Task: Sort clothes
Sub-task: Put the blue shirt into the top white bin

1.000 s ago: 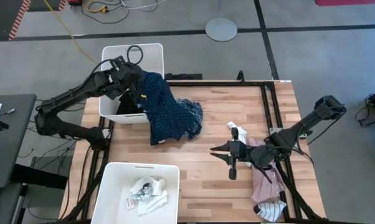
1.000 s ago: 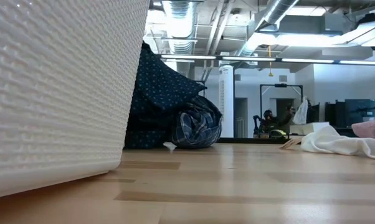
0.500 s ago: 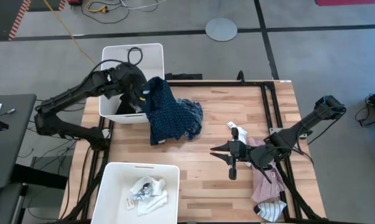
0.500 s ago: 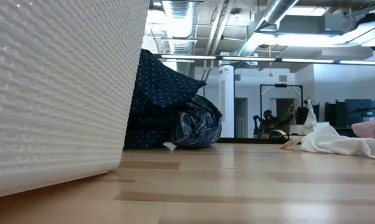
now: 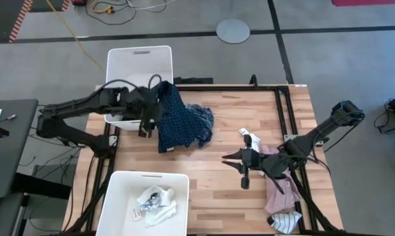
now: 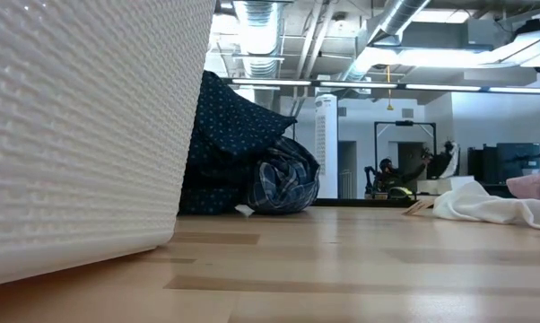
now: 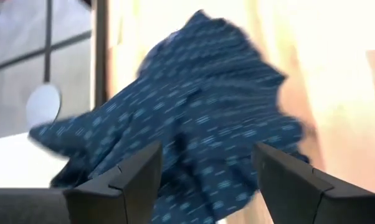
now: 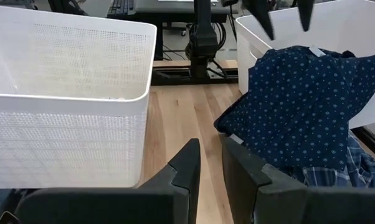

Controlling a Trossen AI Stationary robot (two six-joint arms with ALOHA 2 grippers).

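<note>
left gripper (image 5: 145, 121) hangs open and empty, fingers spread wide in its own wrist view, with the navy dotted piece (image 5: 174, 121) just ahead of them and not pinched. that piece lies draped from the corner of the far white bin (image 5: 140, 60) down onto the table (image 5: 250, 118), beside the gripper on the side toward the table's middle; the blue plaid shirt (image 5: 201, 120) is bunched against its far edge.

judgement: the step in hand looks like getting the dotted piece fully into the far bin. most of the cloth lies outside the rim. to do it well: regrasp near the bulk on the table, not the edge on the rim; lift high enough that the tail clears the wall; open only when the cloth is over the bin's middle. watch that the plaid shirt does not drag along.

left arm pose: reaching in well above the table from the table's left side, forearm across the bin's near wall, wrist turned toward the cloth.

right gripper (image 5: 243, 172) waits well apart over the table's right part, fingers nearly together, holding nothing. pink shirt (image 5: 279, 190) lies under its arm, a white sock (image 5: 250, 139) just beyond, a striped sock (image 5: 286, 221) at the near edge. near white bin (image 5: 119, 196) holds light pieces.
</note>
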